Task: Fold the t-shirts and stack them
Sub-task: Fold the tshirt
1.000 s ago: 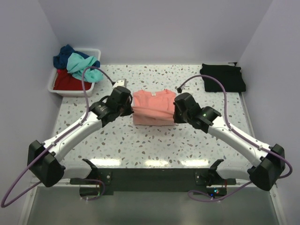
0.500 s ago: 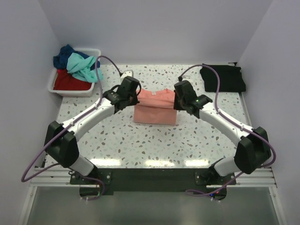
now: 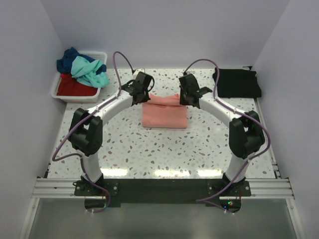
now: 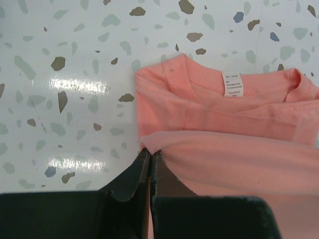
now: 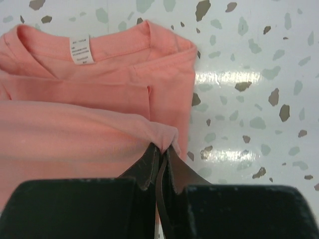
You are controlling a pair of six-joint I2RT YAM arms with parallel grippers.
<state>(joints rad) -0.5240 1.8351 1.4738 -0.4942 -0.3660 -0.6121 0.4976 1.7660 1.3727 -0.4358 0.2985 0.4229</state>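
The salmon-pink t-shirt (image 3: 164,113) lies partly folded in the middle of the table, its collar end at the far side. My left gripper (image 3: 143,93) is shut on the left corner of its upper layer (image 4: 164,142). My right gripper (image 3: 186,94) is shut on the right corner (image 5: 167,137). Both hold that layer near the collar, whose white label shows (image 4: 232,83) (image 5: 80,50). A folded black t-shirt (image 3: 237,82) lies at the far right. Teal (image 3: 89,71), navy (image 3: 67,59) and red (image 3: 75,87) t-shirts sit in the bin.
The white plastic bin (image 3: 56,90) stands at the far left corner of the speckled table (image 3: 149,149). Purple cables arch above both wrists. Walls close in on the left, back and right.
Both grippers have carried the near edge of the pink shirt away from me toward the collar, folding it over. Both arms have stretched out farther.
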